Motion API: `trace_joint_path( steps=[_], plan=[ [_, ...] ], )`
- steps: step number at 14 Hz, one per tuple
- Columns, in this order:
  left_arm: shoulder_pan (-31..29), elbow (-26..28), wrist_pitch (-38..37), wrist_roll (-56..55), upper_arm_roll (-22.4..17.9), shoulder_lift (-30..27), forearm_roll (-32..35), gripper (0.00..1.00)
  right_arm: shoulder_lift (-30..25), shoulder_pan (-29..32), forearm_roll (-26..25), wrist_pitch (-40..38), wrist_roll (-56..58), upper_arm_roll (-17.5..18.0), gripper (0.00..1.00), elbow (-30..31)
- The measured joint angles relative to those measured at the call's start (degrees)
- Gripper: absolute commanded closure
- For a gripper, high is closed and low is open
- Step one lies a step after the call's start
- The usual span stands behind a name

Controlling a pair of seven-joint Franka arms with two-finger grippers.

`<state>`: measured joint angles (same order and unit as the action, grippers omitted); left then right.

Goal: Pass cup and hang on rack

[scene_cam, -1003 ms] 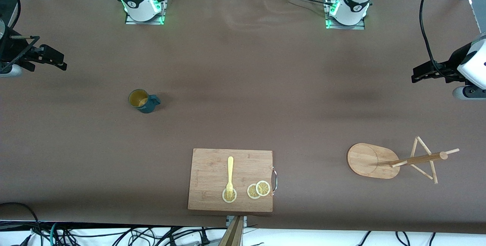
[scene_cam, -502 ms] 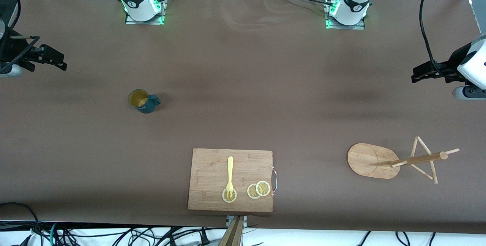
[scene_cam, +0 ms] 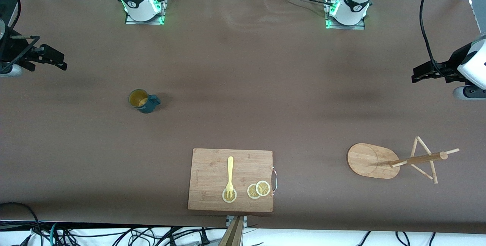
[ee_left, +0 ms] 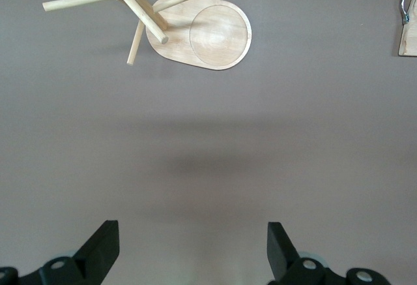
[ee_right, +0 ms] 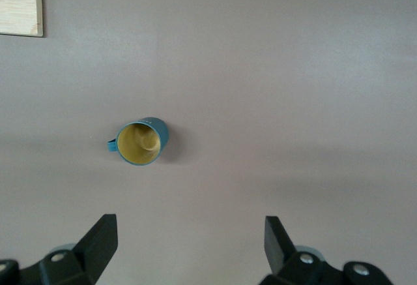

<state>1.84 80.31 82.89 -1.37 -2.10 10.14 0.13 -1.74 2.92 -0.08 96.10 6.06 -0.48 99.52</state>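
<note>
The cup (scene_cam: 142, 101) stands upright on the table (scene_cam: 243, 86) toward the right arm's end, and the rack (scene_cam: 395, 160) stands toward the left arm's end, nearer the front camera. Both arms wait: the right gripper (ee_right: 189, 246) hangs high over bare table at its own end, jaws spread wide and empty, and the left gripper (ee_left: 192, 249) does likewise at its end. A board (scene_cam: 212, 179) with a fork (scene_cam: 229, 174) and lemon slices (scene_cam: 259, 190) lies by the front edge.

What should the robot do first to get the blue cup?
Probably bring the right gripper down over the cup. Its fingers are open and empty, the cup stands upright at that arm's end of the table, and the left gripper waits open near the rack.
</note>
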Motion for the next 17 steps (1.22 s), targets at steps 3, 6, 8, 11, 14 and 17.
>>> trace_joint_path(
  steps=[3,6,8,11,14,17],
  plan=[
    [0.0,0.0,0.0,0.0,0.0,0.0,0.0,0.0,0.0,-0.1,0.0,0.0,0.0,0.0,0.0,0.0],
    [0.0,0.0,0.0,0.0,0.0,0.0,0.0,0.0,0.0,-0.2,0.0,-0.1,0.0,0.0,0.0,0.1],
    [0.0,0.0,0.0,0.0,0.0,0.0,0.0,0.0,0.4,-0.5,0.0,-0.4,0.0,0.1,0.0,0.4],
    [0.0,0.0,0.0,0.0,0.0,0.0,0.0,0.0,2.4,-1.9,0.0,-0.5,-1.3,0.1,0.0,1.8],
    [0.0,0.0,0.0,0.0,0.0,0.0,0.0,0.0,6.4,-3.2,0.0,1.4,-1.7,0.1,0.0,2.6],
    [0.3,0.0,0.0,0.0,0.1,0.0,0.0,0.0,10.0,-3.6,0.0,9.4,-1.8,0.5,0.0,5.5]
  ],
)
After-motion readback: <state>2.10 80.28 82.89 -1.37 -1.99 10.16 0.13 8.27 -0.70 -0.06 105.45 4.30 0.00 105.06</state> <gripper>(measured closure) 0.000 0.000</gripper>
